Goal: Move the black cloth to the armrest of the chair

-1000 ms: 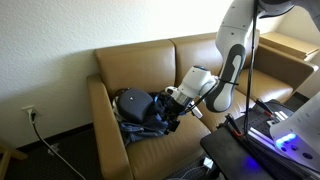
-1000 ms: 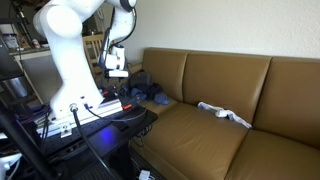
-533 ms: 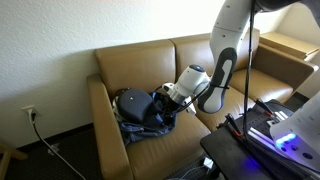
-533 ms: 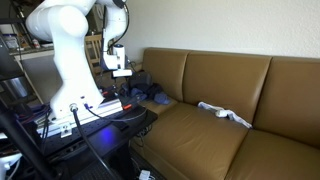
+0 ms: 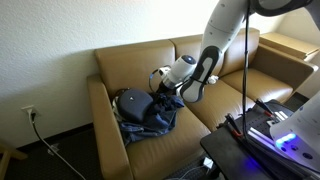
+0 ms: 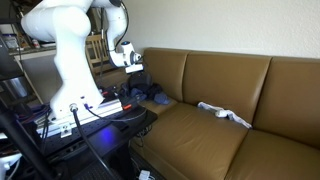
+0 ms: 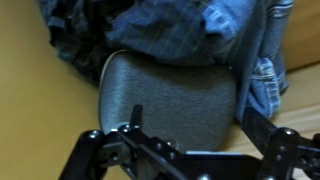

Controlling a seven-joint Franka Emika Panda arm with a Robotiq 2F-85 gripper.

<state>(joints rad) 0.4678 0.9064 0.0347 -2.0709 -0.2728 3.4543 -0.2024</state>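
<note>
The rounded black hard-shell case lies on the sofa seat beside the armrest (image 5: 104,125). In the wrist view it looks dark grey (image 7: 170,92) and sits just beyond my fingertips. My gripper (image 5: 160,84) hovers above the right side of the clothes pile, near the sofa back. It also shows in an exterior view (image 6: 134,62). In the wrist view the gripper (image 7: 193,125) is open and holds nothing, with its two fingers on either side of the dark case's near edge.
Blue plaid cloth (image 7: 170,28) and jeans (image 7: 266,60) lie around the dark case, forming a pile (image 5: 152,120). A white cloth (image 6: 225,113) lies on the middle seat. The robot's base stand (image 5: 262,130) is in front of the sofa.
The gripper has moved back toward the sofa's backrest. The clothes have not moved.
</note>
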